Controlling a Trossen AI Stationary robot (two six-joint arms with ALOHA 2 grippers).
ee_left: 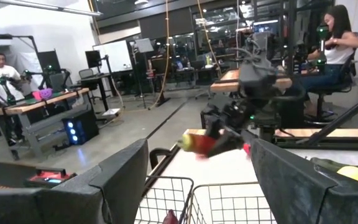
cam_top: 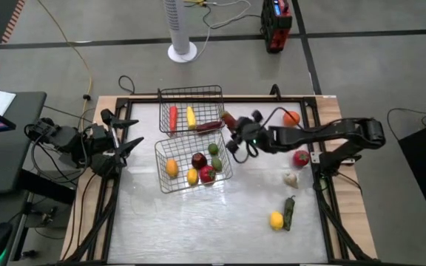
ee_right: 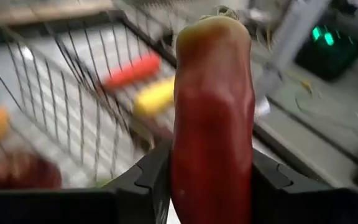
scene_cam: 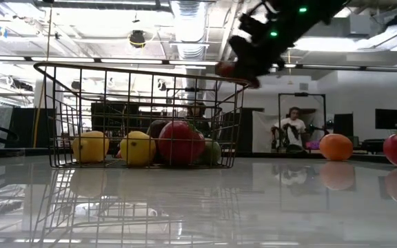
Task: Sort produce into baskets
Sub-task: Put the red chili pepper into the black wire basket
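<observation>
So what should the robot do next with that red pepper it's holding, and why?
Probably carry it a little farther over the far basket and let go. The right gripper is shut on the red pepper just beside that basket's rim, and the carrot and corn already lie there, while the near basket holds round fruit.

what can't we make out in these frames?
- Red pepper in the right gripper: right wrist view cuts off its lower end; motion-blurred in the left wrist view.
- Far basket: hidden behind the near basket in the low view.
- Left gripper: fingertips out of frame in the low view.
</observation>
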